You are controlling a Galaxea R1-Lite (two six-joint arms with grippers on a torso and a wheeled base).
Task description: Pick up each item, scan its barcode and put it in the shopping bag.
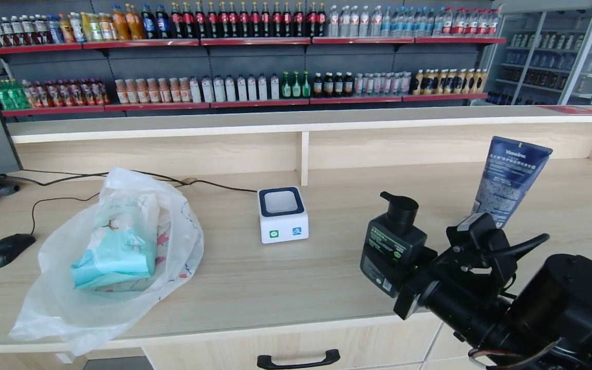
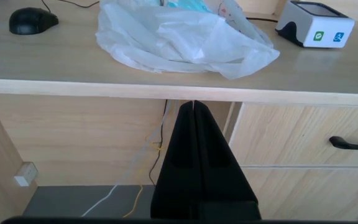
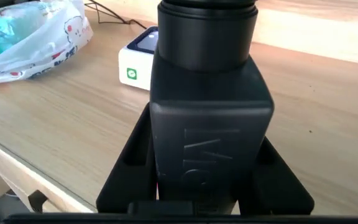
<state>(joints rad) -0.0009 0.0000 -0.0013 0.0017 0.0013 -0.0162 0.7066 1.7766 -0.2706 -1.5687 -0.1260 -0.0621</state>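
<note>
1 bottle [image 1: 392, 246]: clamped in right fingers [image 3: 126, 177], over desk [image 1: 285, 280], right of scanner [image 1: 282, 214]
left fingers [image 2: 179, 162]: together, below desk edge
bag [image 1: 185, 241]: on desk

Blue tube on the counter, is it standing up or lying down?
Standing: the blue tube rises from the counter, wide flat end up, leaning slightly.

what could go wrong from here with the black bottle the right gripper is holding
1. The black pump bottle in the right gripper is off to one side of the scanner, whose window faces up; the label may not scan unless it is turned downward.
2. The blue tube stands upright just behind that arm; a swing might tip it.
3. The shopping bag lies slumped with nothing holding it open, so the bottle could miss it.
</note>
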